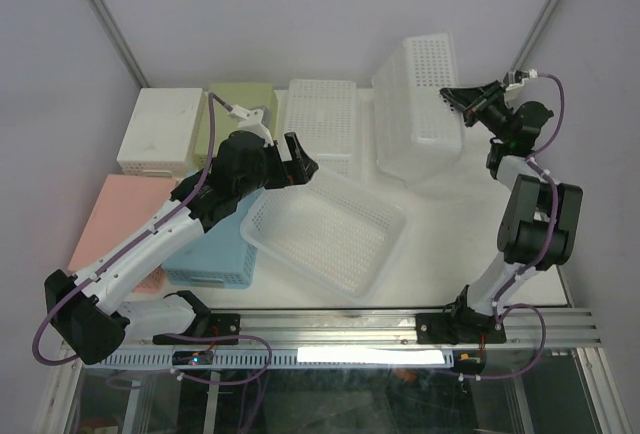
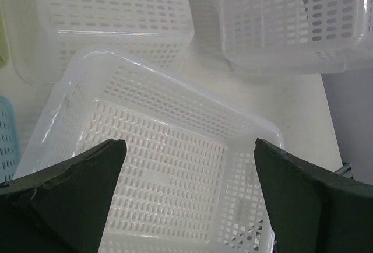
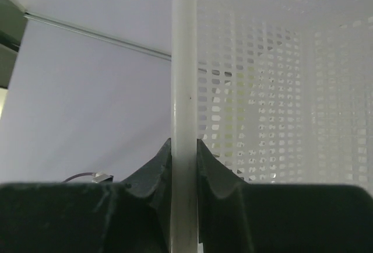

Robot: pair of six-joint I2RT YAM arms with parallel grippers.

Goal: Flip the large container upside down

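The large container [image 1: 418, 104] is a tall white perforated basket at the back right, tipped up with one side lifted off the table. My right gripper [image 1: 452, 96] is shut on its rim; in the right wrist view the white rim [image 3: 184, 60] runs straight up between the two closed fingers of the right gripper [image 3: 184, 148]. The container also shows in the left wrist view [image 2: 291, 25] at the upper right. My left gripper [image 1: 300, 159] is open and empty, hovering over a shallow white basket [image 1: 380, 204], with its left-wrist-view point [image 2: 187, 145] above that basket's wall [image 2: 175, 84].
A white box [image 1: 160, 129], a green box [image 1: 240, 114] and an upturned white basket [image 1: 320, 119] line the back. A pink box [image 1: 125, 219] and a blue basket [image 1: 215, 254] sit at the left. The metal rail [image 1: 350, 329] runs along the near edge.
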